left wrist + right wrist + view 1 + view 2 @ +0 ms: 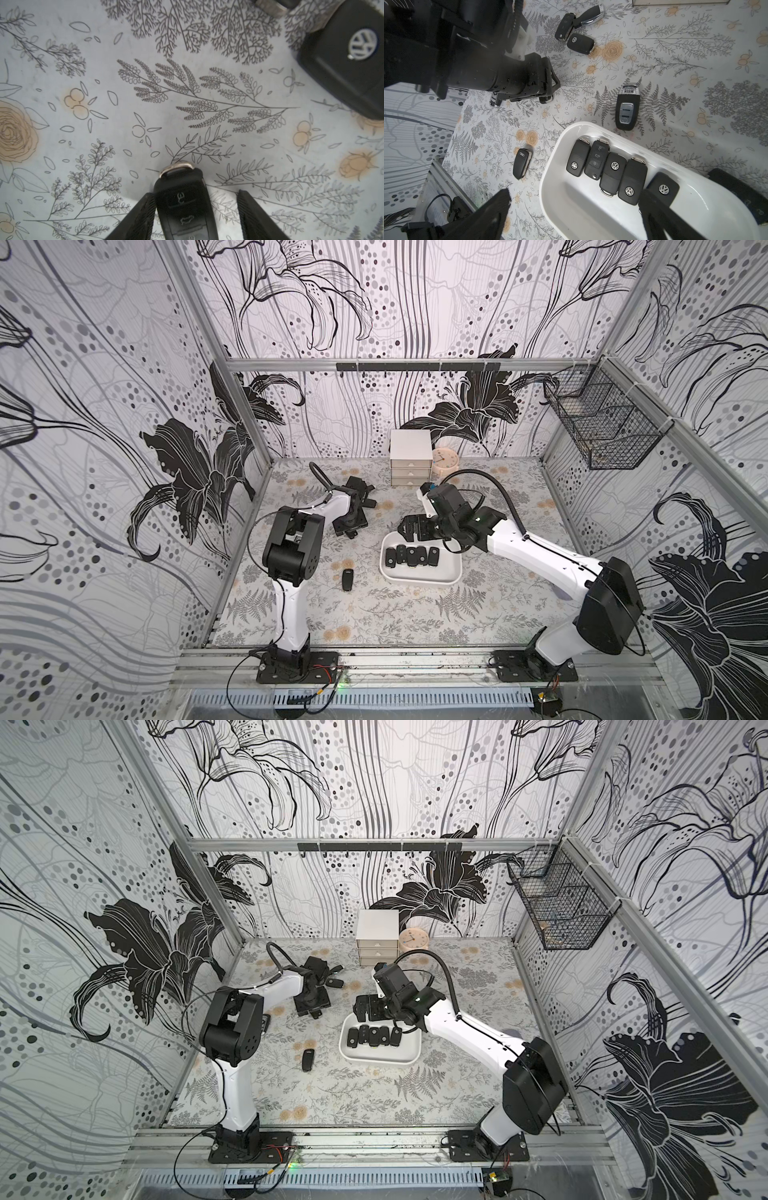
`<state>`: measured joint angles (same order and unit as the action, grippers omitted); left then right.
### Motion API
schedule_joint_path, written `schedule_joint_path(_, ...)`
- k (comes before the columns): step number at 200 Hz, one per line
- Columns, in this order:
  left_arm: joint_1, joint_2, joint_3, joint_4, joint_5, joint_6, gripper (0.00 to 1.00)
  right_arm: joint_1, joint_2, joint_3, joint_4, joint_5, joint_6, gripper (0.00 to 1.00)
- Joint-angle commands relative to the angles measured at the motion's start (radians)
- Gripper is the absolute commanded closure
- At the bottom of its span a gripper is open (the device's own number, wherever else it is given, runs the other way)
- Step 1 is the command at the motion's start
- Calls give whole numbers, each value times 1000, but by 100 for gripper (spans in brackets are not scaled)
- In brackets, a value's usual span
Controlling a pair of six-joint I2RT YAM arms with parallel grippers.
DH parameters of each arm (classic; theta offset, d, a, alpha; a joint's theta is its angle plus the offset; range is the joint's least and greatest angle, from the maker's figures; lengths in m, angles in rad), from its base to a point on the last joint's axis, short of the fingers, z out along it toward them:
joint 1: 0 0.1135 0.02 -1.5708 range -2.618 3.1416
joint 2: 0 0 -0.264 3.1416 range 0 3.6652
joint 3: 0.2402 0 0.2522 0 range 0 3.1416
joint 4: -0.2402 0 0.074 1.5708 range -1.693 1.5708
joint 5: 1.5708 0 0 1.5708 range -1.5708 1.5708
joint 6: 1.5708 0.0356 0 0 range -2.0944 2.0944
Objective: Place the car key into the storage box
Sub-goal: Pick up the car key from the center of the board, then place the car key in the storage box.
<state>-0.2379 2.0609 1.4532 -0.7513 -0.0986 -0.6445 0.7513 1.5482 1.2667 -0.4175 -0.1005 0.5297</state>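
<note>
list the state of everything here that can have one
left gripper, open, fingers either side of a key fob on the table
right gripper, open, holding nothing, above the storage box edge
storage box, five key fobs in a row inside
other key fobs, loose on the table
drawer cabinet, all three drawers shut

Table [374,626]: floral-print top.
Standing on it:
- White box [419,581], near centre.
- White three-drawer cabinet [409,458], at the back edge.
- Round clock [445,461], just beside the cabinet.

Loose on it:
- Audi key [348,578], left of the box.
- Silver-ended key [627,108], just beside the box rim.
- Three keys [579,43], clustered farther back.
</note>
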Motion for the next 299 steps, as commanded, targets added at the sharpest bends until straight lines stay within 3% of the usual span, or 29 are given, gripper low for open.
schedule_joint_path(1, 0, 33, 26, -19, -29, -2, 47, -3, -3, -18, 7, -12, -5, 0)
schedule_joint_path(46, -7, -3, 13, -17, -29, -14, 68, -3, -39, -50, 6, 5, 2, 0)
schedule_joint_path(113, -80, -131, 7, -61, -33, -54, 69, -4, -142, -147, 5, 41, 11, 0)
schedule_joint_path(169, -224, -202, 106, -154, -58, -105, 69, -20, -266, -243, -17, 44, 8, 0)
schedule_joint_path(229, -425, -167, 200, -151, -55, -204, 69, -51, -453, -365, -73, 45, 10, 0)
schedule_joint_path(299, -586, -26, 296, -105, -15, -264, 69, -72, -643, -470, -164, 46, 25, 0)
